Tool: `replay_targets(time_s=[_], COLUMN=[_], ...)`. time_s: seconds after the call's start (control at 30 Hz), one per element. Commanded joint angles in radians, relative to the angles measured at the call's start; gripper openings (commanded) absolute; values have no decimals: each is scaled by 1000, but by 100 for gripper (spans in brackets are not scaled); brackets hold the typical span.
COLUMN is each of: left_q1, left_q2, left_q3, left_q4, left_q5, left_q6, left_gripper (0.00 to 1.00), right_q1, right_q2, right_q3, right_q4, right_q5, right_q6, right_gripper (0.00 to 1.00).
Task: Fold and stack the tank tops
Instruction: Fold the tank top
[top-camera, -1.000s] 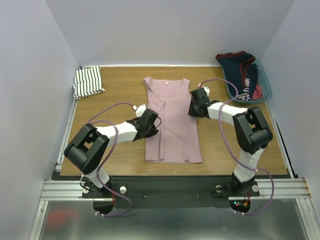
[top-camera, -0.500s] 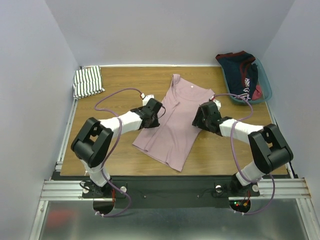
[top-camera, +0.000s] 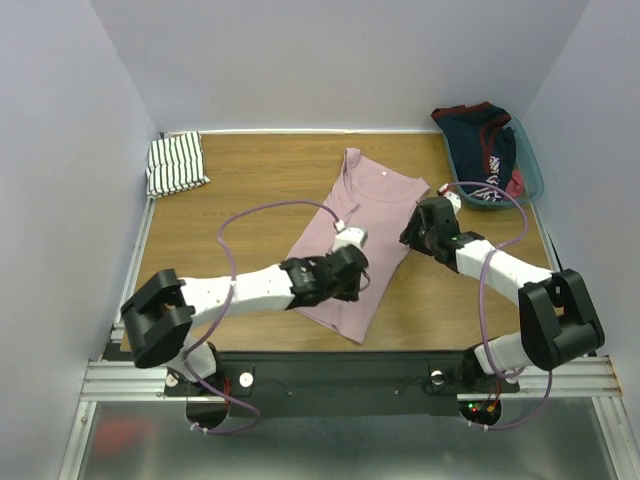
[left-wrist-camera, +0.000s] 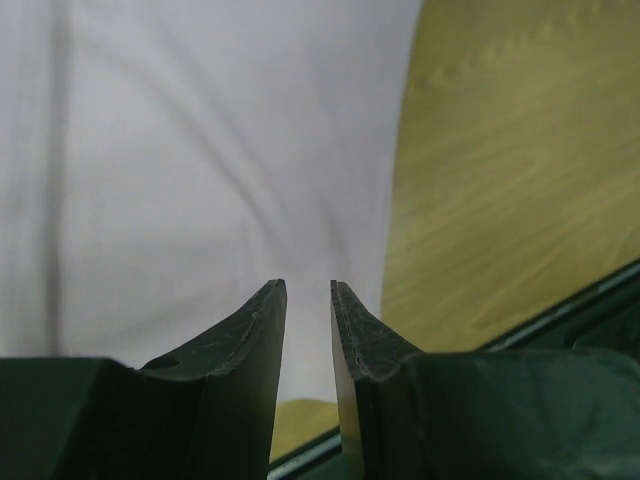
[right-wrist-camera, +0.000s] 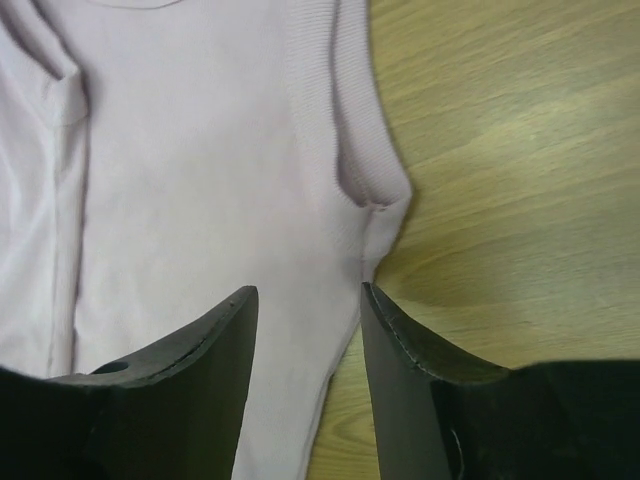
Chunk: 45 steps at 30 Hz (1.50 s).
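Observation:
The pink tank top (top-camera: 365, 212) lies flat and slanted across the middle of the table, neck toward the back. My left gripper (top-camera: 352, 272) hovers low over its near end; in the left wrist view the gripper (left-wrist-camera: 308, 286) is open by a narrow gap, with pink cloth (left-wrist-camera: 200, 150) and wooden table beyond it. My right gripper (top-camera: 411, 233) is at the top's right edge; in the right wrist view it (right-wrist-camera: 307, 290) stands open over the side seam below the armhole (right-wrist-camera: 375, 195). The striped tank top (top-camera: 177, 163) lies folded at the back left corner.
A teal basket (top-camera: 531, 178) at the back right holds dark navy-and-red clothing (top-camera: 485, 135). The wooden table (top-camera: 230, 215) shows on both sides of the pink top. A black rail (left-wrist-camera: 600, 300) runs along the table's near edge. Purple cables loop over both arms.
The pink top was swung from straight to slanted. My left gripper has opened and moved from the top's left side to its near end. My right gripper has shifted slightly to the right.

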Motion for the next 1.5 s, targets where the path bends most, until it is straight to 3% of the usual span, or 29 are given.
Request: replay_targets(time_s=[0.0,0.23,0.47,0.9,1.47], left_q1=[-122,-258,-311,-363,-378], left_q2=[84,199,251,345,362], left_q3=[11,97,146,222,228], left_q4=[-40,-109,-165,-271,-259], left_q5=[-34,-118,-137,-204,-172], left_q6=[-60,-92,-109,-141,-126], left_gripper=[36,44,45,45,41], right_q1=[-45,-53,-65,-80,-94], right_q2=[19,82,138,168,164], right_q3=[-20,-1,25,52,77], right_q4=[-29,-27,-17,13,40], right_q5=[13,0,27,28,20], right_q6=[-20,-21,-32,-46,-60], right_gripper=[50,49,48,44,43])
